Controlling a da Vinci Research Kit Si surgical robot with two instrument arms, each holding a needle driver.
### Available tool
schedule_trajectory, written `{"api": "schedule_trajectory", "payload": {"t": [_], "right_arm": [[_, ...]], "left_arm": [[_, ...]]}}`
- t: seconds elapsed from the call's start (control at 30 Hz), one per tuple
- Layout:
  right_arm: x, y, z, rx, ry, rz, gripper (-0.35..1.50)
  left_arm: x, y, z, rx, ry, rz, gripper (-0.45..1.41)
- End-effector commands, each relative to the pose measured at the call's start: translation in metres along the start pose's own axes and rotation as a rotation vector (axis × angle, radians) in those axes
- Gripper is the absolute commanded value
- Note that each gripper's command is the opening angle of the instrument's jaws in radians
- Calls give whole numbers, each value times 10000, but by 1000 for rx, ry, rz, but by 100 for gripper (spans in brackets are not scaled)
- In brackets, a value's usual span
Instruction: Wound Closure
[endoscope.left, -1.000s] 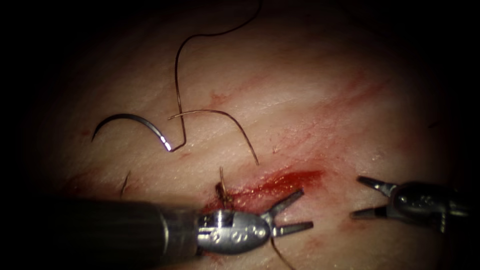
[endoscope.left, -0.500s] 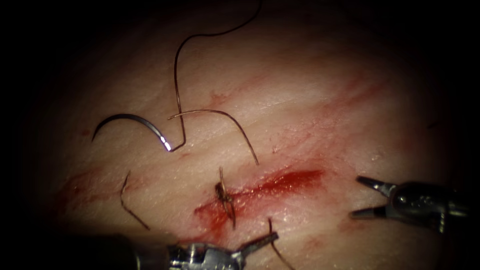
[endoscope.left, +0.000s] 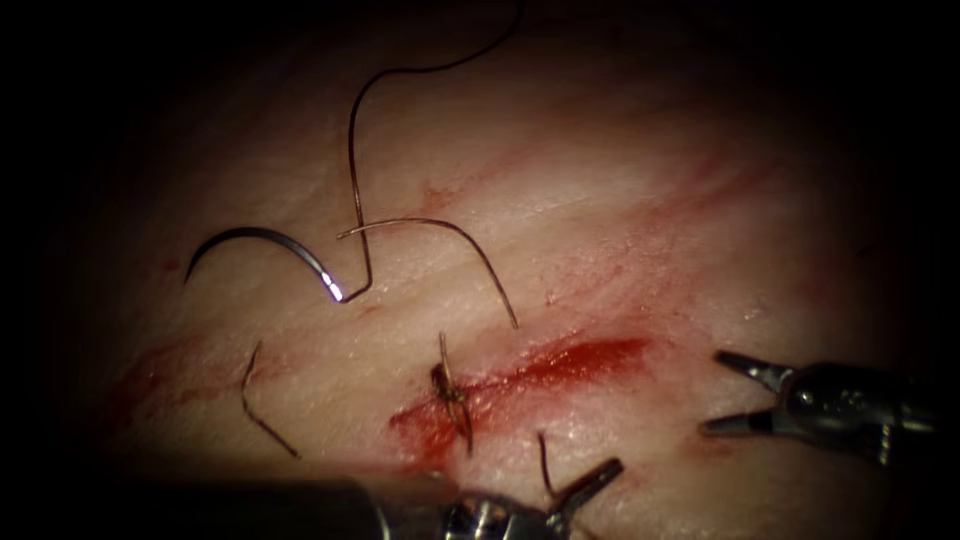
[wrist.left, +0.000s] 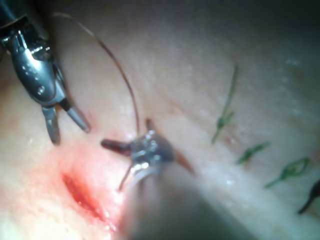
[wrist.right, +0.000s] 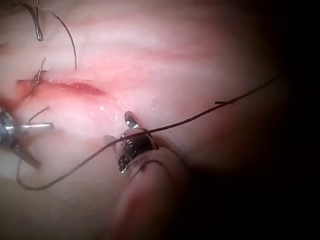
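Observation:
The curved needle (endoscope.left: 255, 243) lies free on the tissue (endoscope.left: 620, 200), left of the cut (endoscope.left: 560, 365), with no part in the tissue. Its thread (endoscope.left: 352, 170) runs up and away from its shiny end. A knotted stitch (endoscope.left: 448, 390) sits at the cut's left end in red fluid. My left tool (endoscope.left: 588, 488) is low by the near edge, jaws open, holding nothing; a short thread end (endoscope.left: 545, 460) stands just beside it. My right tool (endoscope.left: 715, 396) rests right of the cut, jaws open and empty. In the right wrist view a thread strand (wrist.right: 200, 117) crosses my right tool (wrist.right: 122, 132).
A loose arc of thread (endoscope.left: 450, 235) lies above the knot. A short cut piece of thread (endoscope.left: 258, 405) lies left of the cut. Red smears (endoscope.left: 700, 190) streak the tissue to the upper right. The left wrist view shows the right tool (wrist.left: 42, 75) and several thread bits (wrist.left: 225, 112).
My left tool dropped from over the knot to the near edge, uncovering the stitch, then slid right next to the short thread end. The needle and my right tool stayed put.

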Motion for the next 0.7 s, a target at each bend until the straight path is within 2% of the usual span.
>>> {"api": "schedule_trajectory", "payload": {"t": [0.03,0.1,0.23,0.53,0.7], "right_arm": [[-2,-6,9,4,3,1,142],[-3,-6,9,2,6,7,142],[-3,-6,10,1,6,6,142],[-3,-7,9,2,6,6,143],[-5,-7,10,1,6,5,143]], "left_arm": [[-1,5,7,18,2,-10,83],[5,-4,8,75,9,-25,81],[13,-19,11,104,8,-34,79],[16,-31,38,111,29,-48,78],[37,-40,27,105,65,-67,76]]}}
